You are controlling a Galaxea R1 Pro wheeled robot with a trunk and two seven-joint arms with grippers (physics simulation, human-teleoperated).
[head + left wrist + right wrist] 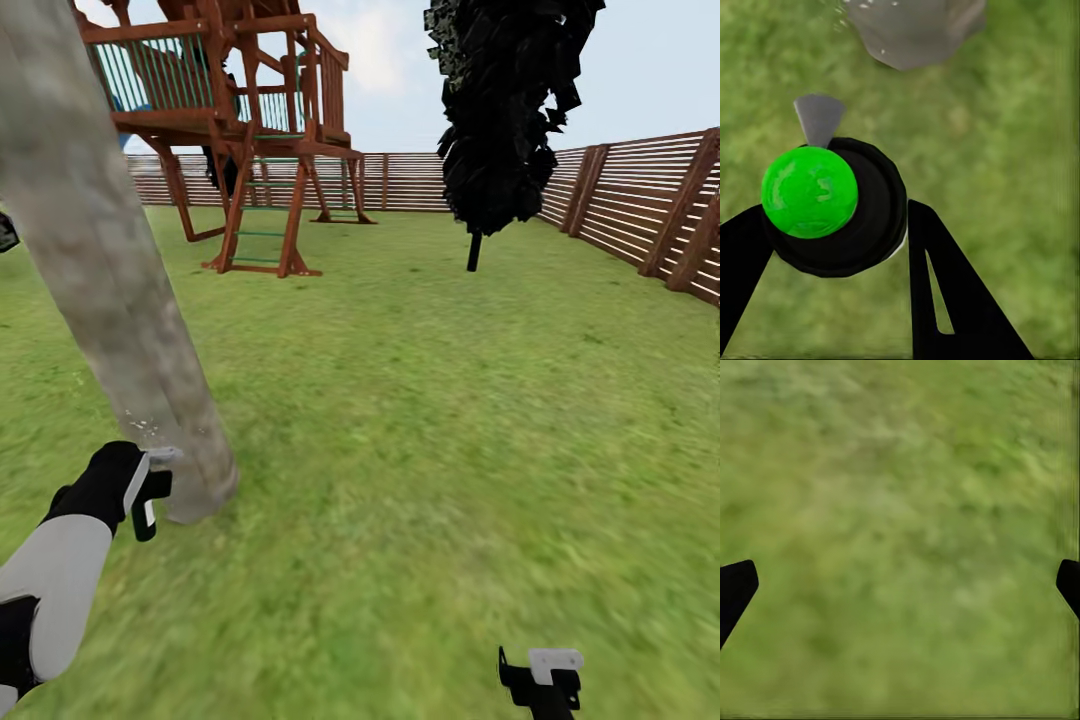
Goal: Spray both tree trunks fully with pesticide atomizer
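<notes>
A thick, mottled grey-tan tree trunk (100,270) leans across the left of the head view, its base (919,30) close ahead in the left wrist view. My left gripper (143,492) hovers right beside that base, low over the grass. It is shut on the pesticide atomizer (832,206), a dark round bottle with a bright green spot on top and a grey nozzle (819,120) pointing at the trunk. Tiny white pesticide specks (140,425) dot the bark just above the gripper. My right gripper (545,675) hangs open over bare grass, nothing between its fingers.
A reddish-brown wooden play tower with ladder (260,150) stands behind the trunk. A thin-stemmed black conifer (505,110) rises mid-lawn. The slatted fence (640,210) runs along the back and right. Open lawn (420,420) spreads to the right of the trunk.
</notes>
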